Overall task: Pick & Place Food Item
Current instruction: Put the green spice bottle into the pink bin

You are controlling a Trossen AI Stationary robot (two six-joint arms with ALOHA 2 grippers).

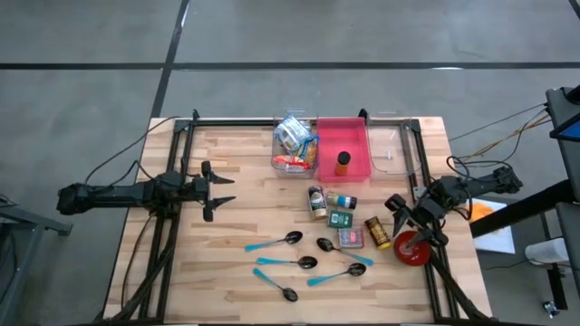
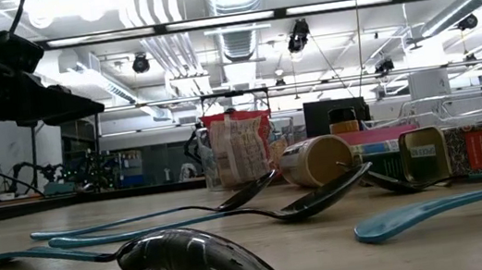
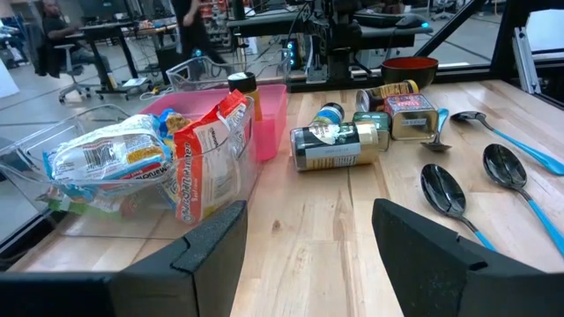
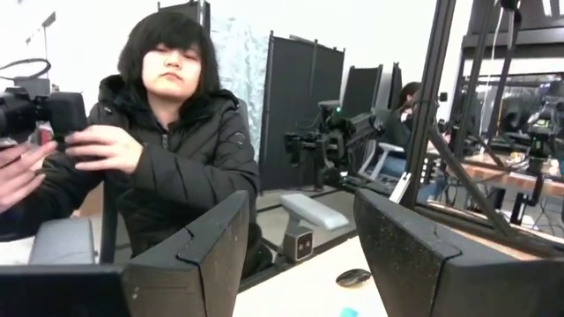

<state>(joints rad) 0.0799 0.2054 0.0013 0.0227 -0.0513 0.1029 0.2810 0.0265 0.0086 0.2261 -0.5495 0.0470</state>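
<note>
Several food items lie mid-table: a dark jar on its side [image 1: 316,201] [image 3: 335,146], a small jar [image 1: 343,200], green and red tins [image 1: 341,218] [image 1: 351,237] and a yellow-labelled jar [image 1: 378,232]. A black-lidded bottle [image 1: 343,163] stands in the pink bin [image 1: 353,131]. Snack bags [image 3: 207,158] fill the clear bin [image 1: 281,154]. My left gripper [image 1: 220,190] [image 3: 308,220] hovers open at the table's left, facing the items from well short of them. My right gripper [image 1: 399,210] [image 4: 300,207] is open at the right edge, tipped upward, beside the yellow-labelled jar.
Several blue-handled spoons [image 1: 281,241] [image 2: 202,261] lie toward the near edge. A red bowl [image 1: 412,249] sits below my right gripper. An empty-looking clear bin [image 1: 391,145] stands right of the pink one. A person in a dark jacket [image 4: 167,158] stands beyond the table.
</note>
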